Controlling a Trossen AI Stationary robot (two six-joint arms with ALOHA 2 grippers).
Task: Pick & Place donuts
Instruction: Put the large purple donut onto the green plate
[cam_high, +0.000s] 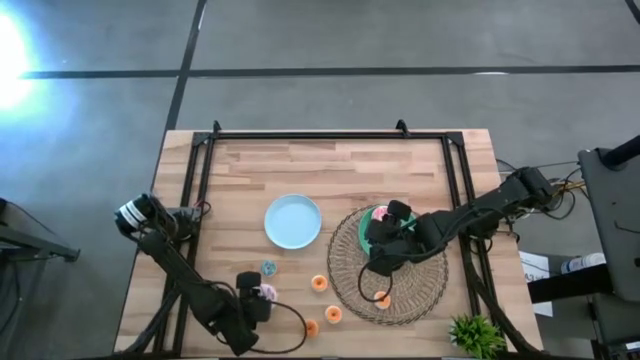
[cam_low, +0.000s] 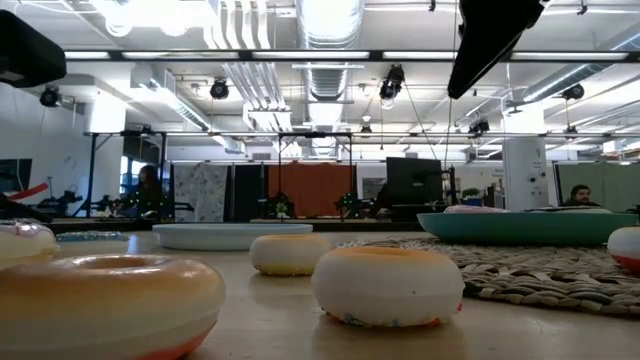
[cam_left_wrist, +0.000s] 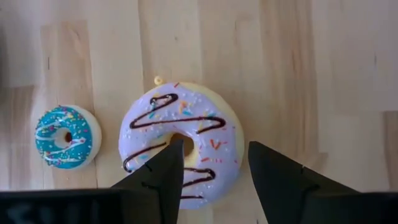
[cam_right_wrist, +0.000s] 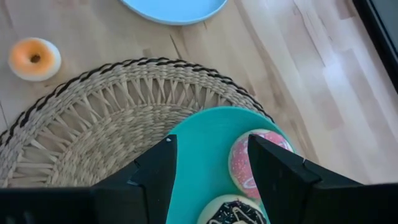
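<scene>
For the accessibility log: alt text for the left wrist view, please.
The left gripper hangs open over a lilac donut with brown icing squiggles, one finger above its hole. A small teal donut lies beside it, apart, on the wooden table.

Both arms are dark, near black, built of slim jointed links. The left arm (cam_high: 180, 265) has a light, whitish ring at its joint near the table's left edge, and a thin black cable loops from its wrist. The right arm (cam_high: 480, 212) carries thin cables at its base by the table's right edge. Each pincer, left pincer (cam_left_wrist: 211, 177) and right pincer (cam_right_wrist: 211, 174), has two matte black, wedge-shaped fingers (cam_left_wrist: 163, 177) tapering to blunt tips, mounted on a flat black body.
</scene>
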